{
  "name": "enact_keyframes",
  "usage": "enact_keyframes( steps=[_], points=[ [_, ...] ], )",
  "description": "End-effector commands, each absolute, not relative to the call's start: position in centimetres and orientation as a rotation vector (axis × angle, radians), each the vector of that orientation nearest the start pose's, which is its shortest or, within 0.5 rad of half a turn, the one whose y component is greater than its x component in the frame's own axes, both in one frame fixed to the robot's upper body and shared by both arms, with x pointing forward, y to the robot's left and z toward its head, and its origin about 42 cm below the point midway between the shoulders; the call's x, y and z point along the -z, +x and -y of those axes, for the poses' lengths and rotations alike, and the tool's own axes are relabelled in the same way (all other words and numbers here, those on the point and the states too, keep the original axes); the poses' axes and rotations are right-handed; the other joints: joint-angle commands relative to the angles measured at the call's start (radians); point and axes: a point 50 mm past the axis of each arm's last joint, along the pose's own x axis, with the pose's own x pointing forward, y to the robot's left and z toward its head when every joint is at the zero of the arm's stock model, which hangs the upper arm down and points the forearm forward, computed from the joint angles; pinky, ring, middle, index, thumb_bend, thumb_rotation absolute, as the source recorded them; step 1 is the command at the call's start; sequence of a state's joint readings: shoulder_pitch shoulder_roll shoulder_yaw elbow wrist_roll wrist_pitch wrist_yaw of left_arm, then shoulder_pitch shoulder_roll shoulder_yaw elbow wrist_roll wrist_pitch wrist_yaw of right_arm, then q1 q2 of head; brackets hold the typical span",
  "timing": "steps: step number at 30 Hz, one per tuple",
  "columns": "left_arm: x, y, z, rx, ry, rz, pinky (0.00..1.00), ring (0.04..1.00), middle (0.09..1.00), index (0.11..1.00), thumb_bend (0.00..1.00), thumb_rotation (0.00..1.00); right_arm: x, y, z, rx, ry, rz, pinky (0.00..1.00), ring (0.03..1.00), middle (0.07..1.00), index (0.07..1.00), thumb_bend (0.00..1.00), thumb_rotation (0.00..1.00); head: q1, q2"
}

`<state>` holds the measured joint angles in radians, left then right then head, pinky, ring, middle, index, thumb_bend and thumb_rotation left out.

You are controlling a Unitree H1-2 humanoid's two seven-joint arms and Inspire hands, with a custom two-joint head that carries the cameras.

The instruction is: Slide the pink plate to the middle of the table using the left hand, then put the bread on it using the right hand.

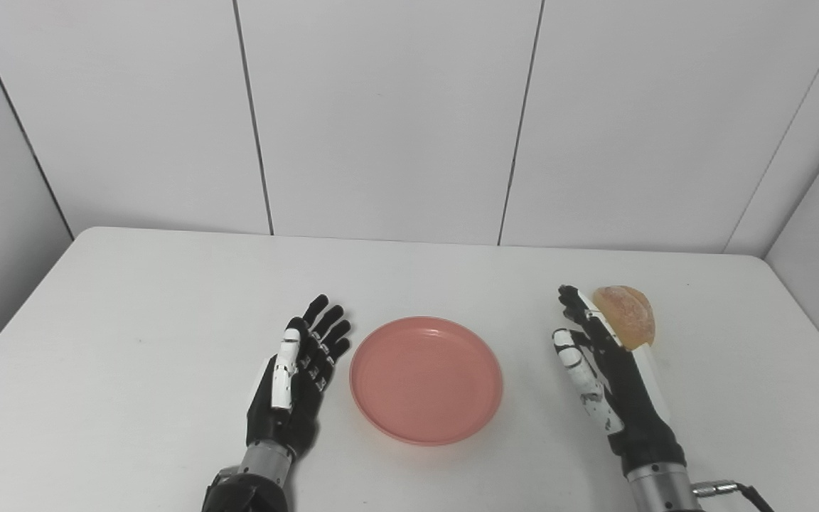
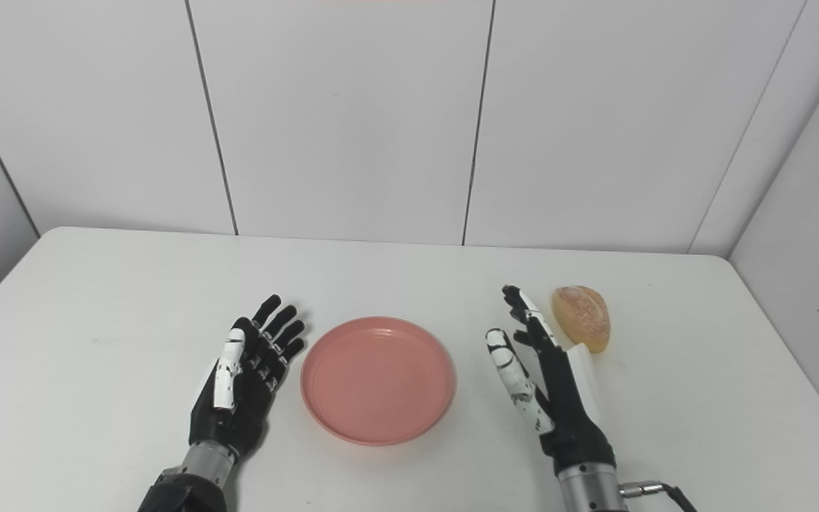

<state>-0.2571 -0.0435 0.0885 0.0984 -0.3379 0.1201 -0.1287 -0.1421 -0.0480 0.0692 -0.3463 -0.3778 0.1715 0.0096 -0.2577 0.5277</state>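
Both hands are resting low at the near edge of the white table (image 1: 132, 299), fingers spread and holding nothing. On the left side, the left hand (image 1: 294, 380) is lying palm up just beside the pink plate (image 1: 426, 380), apart from its rim. Across from it, the right hand (image 2: 548, 377) is standing edge-on, its fingers (image 2: 523, 309) reaching just beside the bread (image 2: 581, 318) without clasping it. Already the plate is sitting about mid-table, empty. It is looking like smooth, stiff plastic, round and shallow with a raised lip, probably light and prone to skidding on the matte top. The bread is looking like a domed, golden, crusty half-roll, likely light and a little squashable, so a gentle wrap over its rounded flanks is seeming the best hold.
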Motion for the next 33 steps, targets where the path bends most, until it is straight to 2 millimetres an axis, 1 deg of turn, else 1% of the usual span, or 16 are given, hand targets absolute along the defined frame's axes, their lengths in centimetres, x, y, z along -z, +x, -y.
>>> enact_keyframes(
  steps=[1,2,5,6,7,11,14,16,18,20,22,23,24,26,29,33],
  points=[
    [-13.1,35.7,-19.4,0.142,-0.397,0.018,0.94,0.909,0.913,0.904,0.37,1.00,-24.2,31.0,20.0,0.033,-0.460,0.411,0.81,0.852,0.903,0.900,0.50,1.00,-0.015,-0.003],
    [-13.1,35.7,-19.5,0.142,-0.403,0.017,0.94,0.911,0.914,0.906,0.37,1.00,-24.5,31.2,20.0,0.041,-0.481,0.420,0.80,0.829,0.901,0.900,0.51,1.00,-0.039,-0.008],
    [-12.8,35.7,-19.9,0.147,-0.415,0.011,0.94,0.911,0.914,0.902,0.36,1.00,-25.6,32.0,20.1,0.066,-0.523,0.447,0.76,0.778,0.893,0.891,0.53,1.00,-0.058,-0.007],
    [-12.7,35.7,-20.0,0.149,-0.419,0.009,0.94,0.911,0.914,0.902,0.36,1.00,-26.1,32.3,20.1,0.074,-0.532,0.458,0.75,0.742,0.890,0.884,0.54,0.99,-0.066,-0.008],
    [-12.6,35.7,-20.2,0.153,-0.423,0.008,0.94,0.911,0.915,0.904,0.35,1.00,-26.5,32.6,20.2,0.081,-0.541,0.468,0.75,0.797,0.886,0.872,0.54,0.97,-0.070,-0.008],
    [-12.3,35.9,-20.5,0.159,-0.436,0.011,0.95,0.910,0.915,0.908,0.35,1.00,-27.8,33.5,20.3,0.098,-0.578,0.487,0.78,0.877,0.894,0.871,0.54,0.91,-0.088,-0.017],
    [-12.2,36.0,-20.7,0.152,-0.443,0.008,0.94,0.911,0.915,0.907,0.35,1.00,-28.6,34.3,20.6,0.119,-0.615,0.496,0.79,0.874,0.894,0.874,0.54,0.88,-0.107,-0.027],
    [-12.1,36.0,-20.9,0.152,-0.443,0.007,0.95,0.915,0.919,0.911,0.35,1.00,-29.1,34.7,20.7,0.139,-0.644,0.493,0.78,0.855,0.884,0.870,0.54,0.86,-0.117,-0.030],
    [-12.0,36.0,-21.1,0.154,-0.443,0.005,0.95,0.918,0.923,0.916,0.34,1.00,-29.7,35.1,20.9,0.159,-0.662,0.487,0.76,0.844,0.885,0.870,0.55,0.78,-0.125,-0.033],
    [-11.9,36.1,-21.3,0.156,-0.447,0.003,0.95,0.922,0.928,0.922,0.34,1.00,-30.0,35.4,21.1,0.175,-0.672,0.480,0.76,0.846,0.892,0.875,0.59,0.72,-0.136,-0.036],
    [-11.9,36.1,-21.4,0.154,-0.454,0.000,0.95,0.921,0.927,0.922,0.34,1.00,-30.3,35.8,21.3,0.206,-0.701,0.471,0.77,0.854,0.895,0.877,0.61,0.70,-0.142,-0.039],
    [-11.9,36.1,-21.4,0.153,-0.457,-0.001,0.95,0.921,0.928,0.924,0.34,1.00,-30.4,36.0,21.4,0.222,-0.719,0.467,0.79,0.871,0.902,0.882,0.66,0.67,-0.142,-0.039],
    [-11.9,36.1,-21.5,0.151,-0.461,-0.003,0.95,0.921,0.928,0.924,0.34,1.00,-30.6,36.3,21.6,0.243,-0.742,0.462,0.80,0.877,0.904,0.884,0.67,0.66,-0.147,-0.041],
    [-11.8,36.1,-21.6,0.150,-0.469,-0.005,0.95,0.922,0.932,0.929,0.32,1.00,-30.8,36.7,22.0,0.278,-0.773,0.445,0.78,0.886,0.918,0.902,0.73,0.60,-0.152,-0.044],
    [-11.8,36.1,-21.7,0.151,-0.476,-0.007,0.95,0.923,0.933,0.931,0.32,1.00,-30.9,37.0,22.4,0.304,-0.796,0.427,0.76,0.883,0.923,0.915,0.75,0.58,-0.158,-0.046],
    [-11.9,36.1,-21.8,0.142,-0.476,-0.016,0.96,0.924,0.933,0.930,0.31,1.00,-30.9,37.7,23.5,0.342,-0.863,0.389,0.75,0.879,0.930,0.931,0.79,0.58,-0.167,-0.047]
  ],
)
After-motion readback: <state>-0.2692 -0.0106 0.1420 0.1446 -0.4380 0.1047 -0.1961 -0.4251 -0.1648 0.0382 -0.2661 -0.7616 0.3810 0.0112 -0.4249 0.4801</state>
